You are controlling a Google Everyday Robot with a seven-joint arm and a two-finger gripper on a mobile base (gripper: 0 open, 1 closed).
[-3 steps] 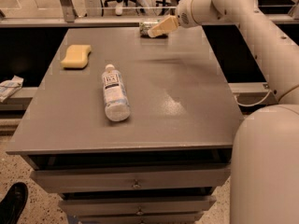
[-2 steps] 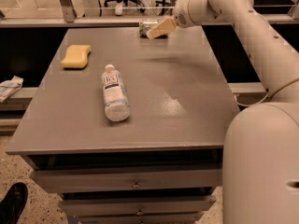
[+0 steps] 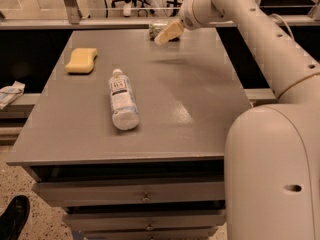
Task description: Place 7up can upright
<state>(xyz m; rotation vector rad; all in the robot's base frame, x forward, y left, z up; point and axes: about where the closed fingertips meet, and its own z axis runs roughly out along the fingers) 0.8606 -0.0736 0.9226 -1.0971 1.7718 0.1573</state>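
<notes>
The 7up can point(image 3: 154, 28) shows as a small pale can with green print at the far edge of the grey table point(image 3: 200, 109), near the middle of that edge. It seems to lie on its side, and its right part is hidden behind my gripper. My gripper point(image 3: 168, 32) reaches in from the upper right and sits right at the can, some way above the table top. It is open and does not hold the can.
A clear plastic bottle point(image 3: 122, 99) with a white cap lies on its side at the table's centre left. A yellow sponge point(image 3: 81, 60) lies at the far left. The table has drawers point(image 3: 145, 196) below. A shoe point(image 3: 14, 216) is on the floor at lower left.
My gripper has shifted slightly left and lower, closer onto the can. The bottle and sponge have not moved.
</notes>
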